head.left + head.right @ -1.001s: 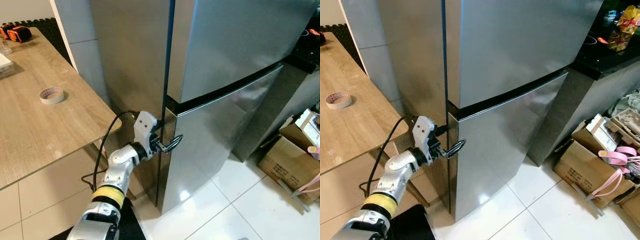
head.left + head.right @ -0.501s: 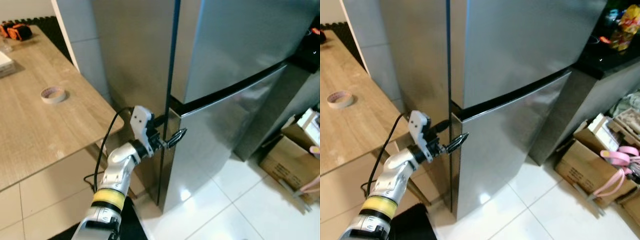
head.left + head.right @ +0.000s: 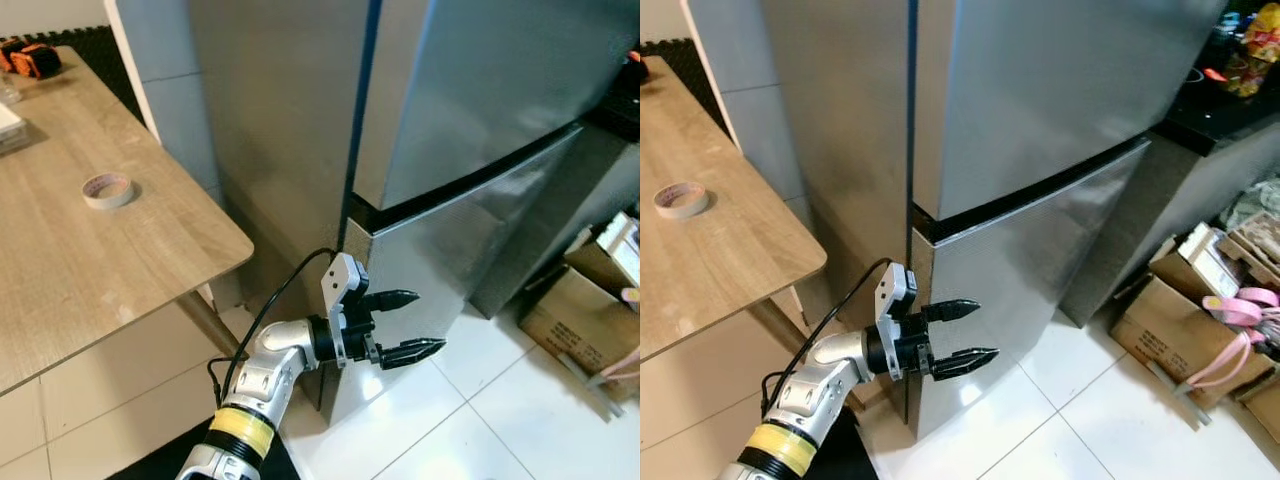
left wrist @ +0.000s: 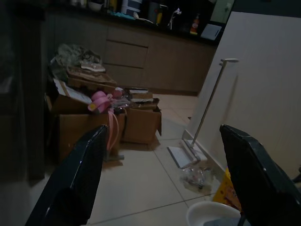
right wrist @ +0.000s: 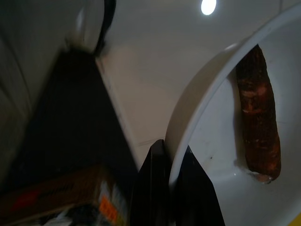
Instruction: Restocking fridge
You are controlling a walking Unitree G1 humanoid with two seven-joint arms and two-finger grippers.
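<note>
One tall stainless-steel two-door fridge [image 3: 470,120] takes up the centre and upper right of the head views, both doors closed, a dark seam between them. One light wooden table [image 3: 90,260] spreads across the left, carrying a single roll of beige tape [image 3: 106,189] at centre left. Several brown cardboard boxes [image 3: 1185,320] sit on the white tiled floor [image 3: 1080,430] at the lower right.

One left gripper [image 3: 400,325] is at lower centre, its two black fingers spread apart in front of the lower door, clear of its edge. Half a second ago it sat higher, at the seam, fingers hooked on the lower door's corner.

In the right wrist view, the right gripper [image 5: 176,190] pinches the rim of one white bowl [image 5: 221,160] holding one reddish-brown sausage-shaped piece of food [image 5: 257,115].
</note>
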